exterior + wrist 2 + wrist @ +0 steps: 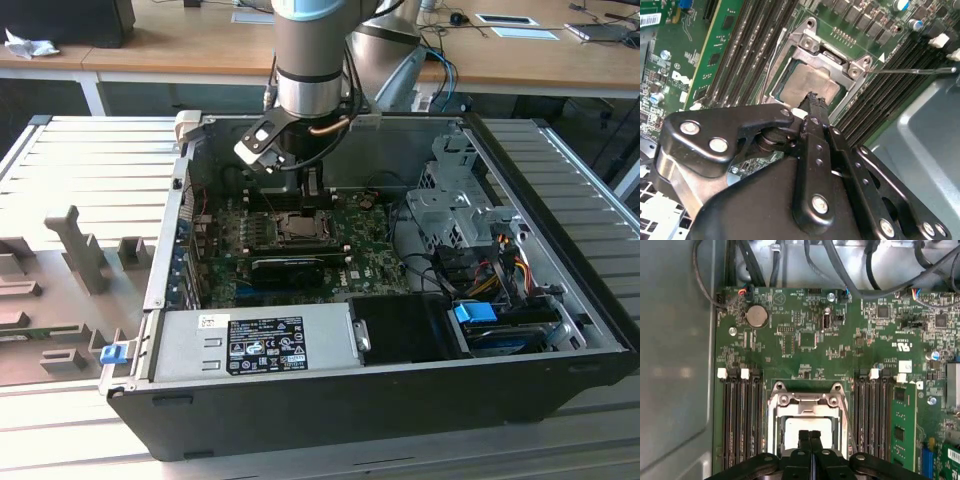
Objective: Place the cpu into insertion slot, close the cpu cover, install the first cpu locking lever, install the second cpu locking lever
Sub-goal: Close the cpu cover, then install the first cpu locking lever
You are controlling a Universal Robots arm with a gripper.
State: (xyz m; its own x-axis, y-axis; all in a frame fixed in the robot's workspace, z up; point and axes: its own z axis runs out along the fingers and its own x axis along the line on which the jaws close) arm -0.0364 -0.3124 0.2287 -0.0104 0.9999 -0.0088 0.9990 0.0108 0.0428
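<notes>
- While the gripper [809, 436] is held with its fingertips pressed together and nothing clamped between them, it is poised just over the cpu [807, 423]. A skewed downward push could therefore be passed straight into the chip and the contacts beneath.
- The cpu is seen seated in the insertion slot [774, 415], framed by the cpu cover [807, 401], which appears to be lying flat over it. Whether the chip sits fully square cannot be confirmed; if it does not, contacts could be bent once clamping force is applied.
- A thin locking lever [910, 70] is seen in the second wrist view reaching away from the socket over the memory slots [880, 97], and it is judged unlatched. Because so little surface is offered to closed fingertips, the lever could slip off them or spring free when pressed.
- A slipped fingertip could be driven into the green circuit board [805, 340] or the neighbouring memory slots, where small components could be scraped.
</notes>
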